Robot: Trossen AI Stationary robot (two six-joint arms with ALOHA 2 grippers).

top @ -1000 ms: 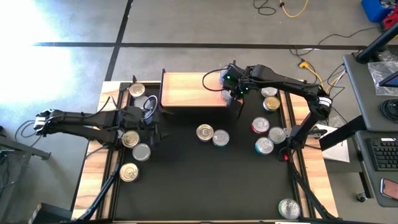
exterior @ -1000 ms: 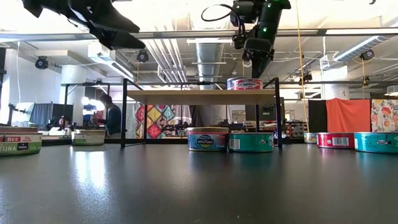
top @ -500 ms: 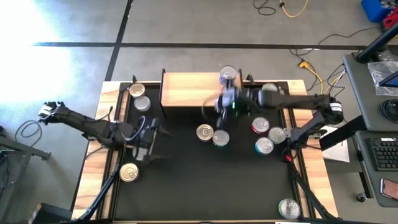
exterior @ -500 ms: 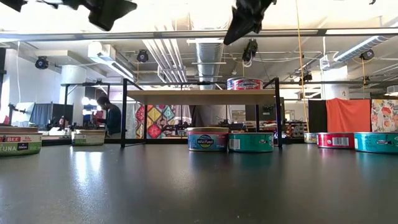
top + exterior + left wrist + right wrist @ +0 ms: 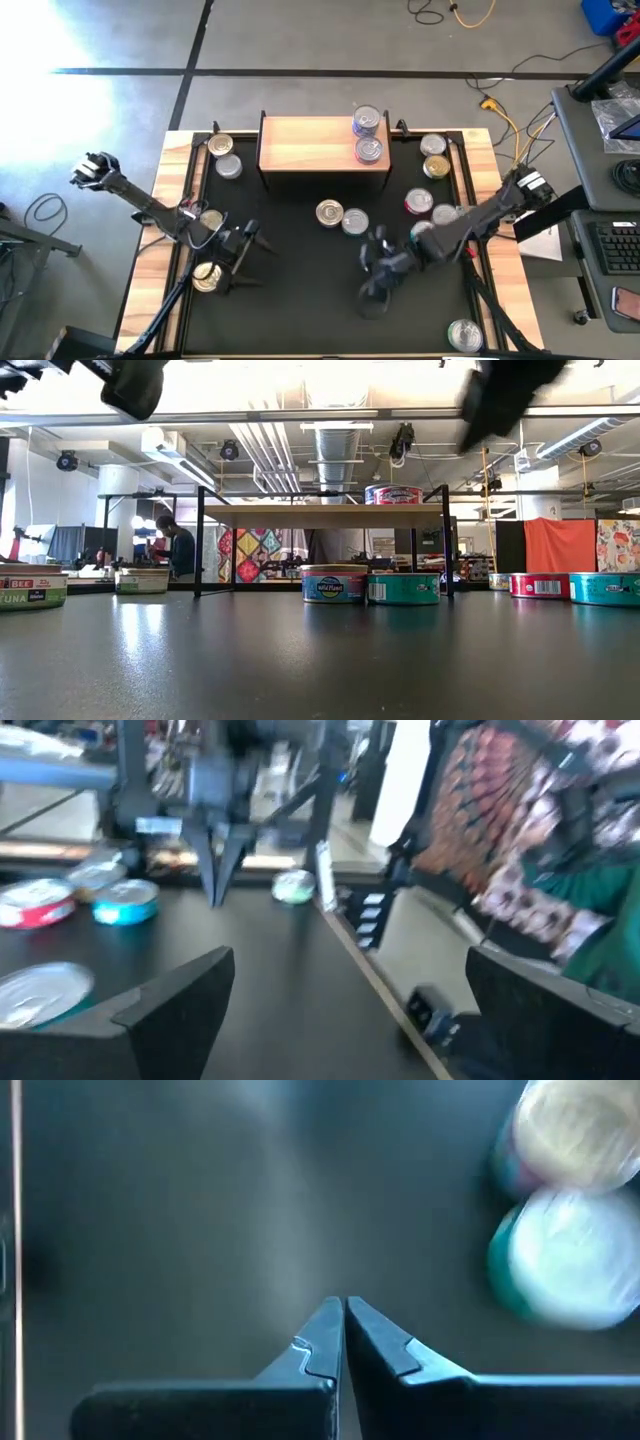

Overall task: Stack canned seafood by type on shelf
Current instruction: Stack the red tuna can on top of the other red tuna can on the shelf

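The light-wood shelf [image 5: 310,145] stands at the table's far side with two silver-lidded cans [image 5: 367,122] [image 5: 370,150] on its right end. Two more cans [image 5: 329,212] [image 5: 354,222] sit side by side on the black top in front of it. They show as a gold lid [image 5: 575,1130] and a silver lid [image 5: 560,1270] in the right wrist view. My right gripper [image 5: 372,295] hangs shut and empty above the table's middle, nearer the front than that pair. My left gripper [image 5: 252,255] stands open and empty at the near left, beside a can [image 5: 208,275].
Other cans lie in groups: two at the far left [image 5: 221,146], several at the right [image 5: 424,232], one at the near right corner [image 5: 466,335], a few by the left rail [image 5: 210,220]. The black top between the groups is bare. Wooden borders edge the table.
My right gripper has swung from the shelf's right end toward the near edge, passing over the two middle cans and sinking a little, shut all the while. My left gripper has moved toward the near edge and turned, staying open. No can has moved.
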